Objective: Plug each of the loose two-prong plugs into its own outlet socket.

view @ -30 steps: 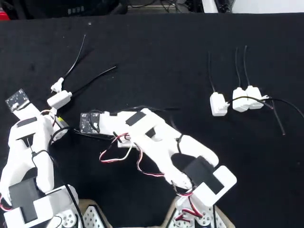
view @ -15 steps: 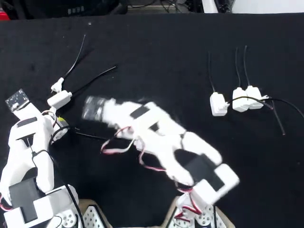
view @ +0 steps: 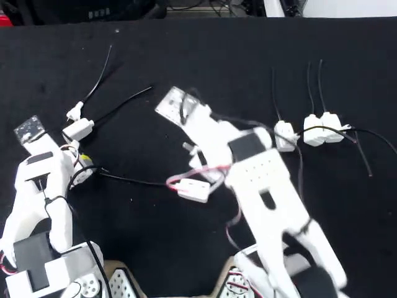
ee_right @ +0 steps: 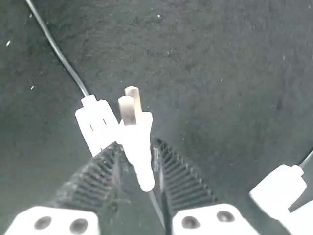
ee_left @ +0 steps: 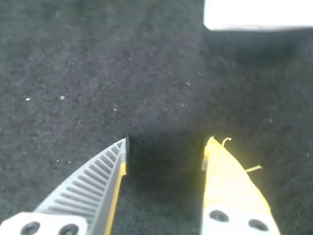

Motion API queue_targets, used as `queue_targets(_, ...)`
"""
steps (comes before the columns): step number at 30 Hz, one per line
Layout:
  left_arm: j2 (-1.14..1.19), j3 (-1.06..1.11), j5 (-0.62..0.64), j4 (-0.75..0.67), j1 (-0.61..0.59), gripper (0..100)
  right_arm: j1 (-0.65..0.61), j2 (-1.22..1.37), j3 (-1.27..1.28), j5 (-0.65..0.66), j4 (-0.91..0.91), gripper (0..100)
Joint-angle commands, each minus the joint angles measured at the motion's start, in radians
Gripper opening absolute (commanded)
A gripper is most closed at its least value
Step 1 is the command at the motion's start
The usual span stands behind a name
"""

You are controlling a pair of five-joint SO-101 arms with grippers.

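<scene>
My right gripper [ee_right: 137, 152] is shut on a white two-prong plug [ee_right: 136, 132], prongs pointing away from the camera. A white outlet block with a thin black cord lies on the cloth close beside it. The right arm [view: 254, 167] stretches up to the table's middle. Three white outlet blocks [view: 285, 135], [view: 314, 130], [view: 332, 127] with cords stand at the right. At the left lie a white block [view: 77, 129] and a small plug [view: 74, 112]. My left gripper [ee_left: 164, 147] is open over bare cloth, just short of that block [ee_left: 254, 14].
Black cloth [view: 205, 56] covers the table. A black cable [view: 366, 133] loops over the right outlet blocks toward the right edge. Another black cord [view: 124, 180] runs across the cloth between the two arms.
The right arm has swung away from the left gripper's side, up and to the right, to the middle of the table. The left arm has hardly moved.
</scene>
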Motion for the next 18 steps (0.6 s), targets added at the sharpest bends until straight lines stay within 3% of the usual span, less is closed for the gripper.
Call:
queue_targets(1,-0.135,0.041,-0.037,-0.002,0.068,25,-0.072,-0.134,0.186,-0.083,-0.222,1.1)
queue_targets(11,-0.559,0.278,-0.037,-0.094,0.101,25,-0.298,-0.147,0.599,-0.319,-0.93,1.1)
queue_targets(18,-0.706,0.335,-0.037,-0.087,0.168,25,-0.319,-0.068,0.653,-0.328,-1.088,1.1)
